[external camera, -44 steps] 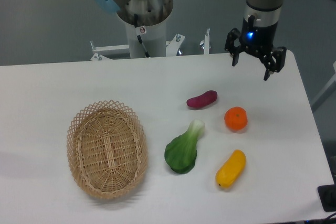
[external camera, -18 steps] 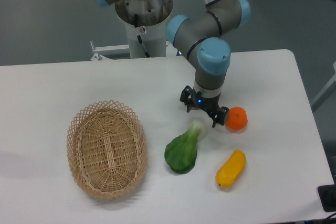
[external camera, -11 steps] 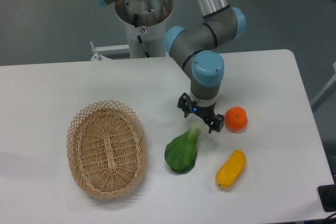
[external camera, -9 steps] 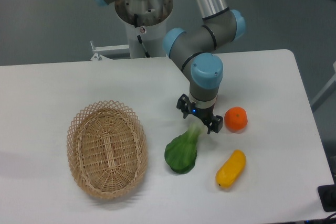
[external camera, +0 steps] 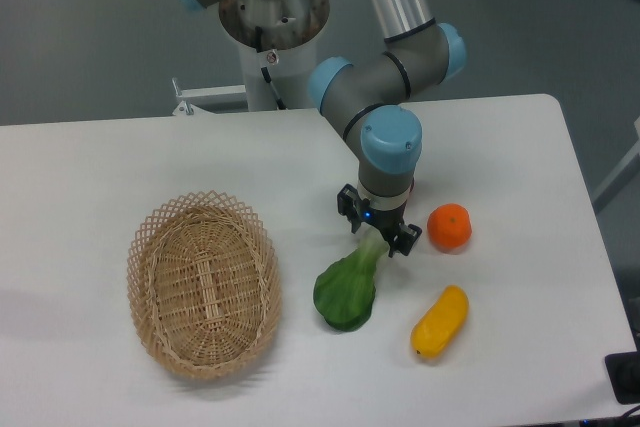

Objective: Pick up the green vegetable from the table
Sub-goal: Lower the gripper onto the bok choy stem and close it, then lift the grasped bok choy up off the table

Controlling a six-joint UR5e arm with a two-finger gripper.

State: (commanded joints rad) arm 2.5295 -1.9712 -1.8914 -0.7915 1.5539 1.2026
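The green vegetable (external camera: 346,290) is a toy bok choy lying on the white table (external camera: 90,167), dark leafy end toward the front, pale stem pointing up-right. My gripper (external camera: 377,232) hangs straight down over the stem end, fingers open and standing on either side of the stem tip. The fingers have not closed on it. The purple-red vegetable is hidden behind my arm.
A wicker basket (external camera: 203,283) sits at the left. An orange (external camera: 449,226) lies just right of the gripper. A yellow oblong fruit (external camera: 440,320) lies at the front right. The robot base (external camera: 270,37) stands behind the table.
The arm has swung from the back right corner down to the middle of the table. In the last half second the gripper shifted slightly left and lower over the stem.
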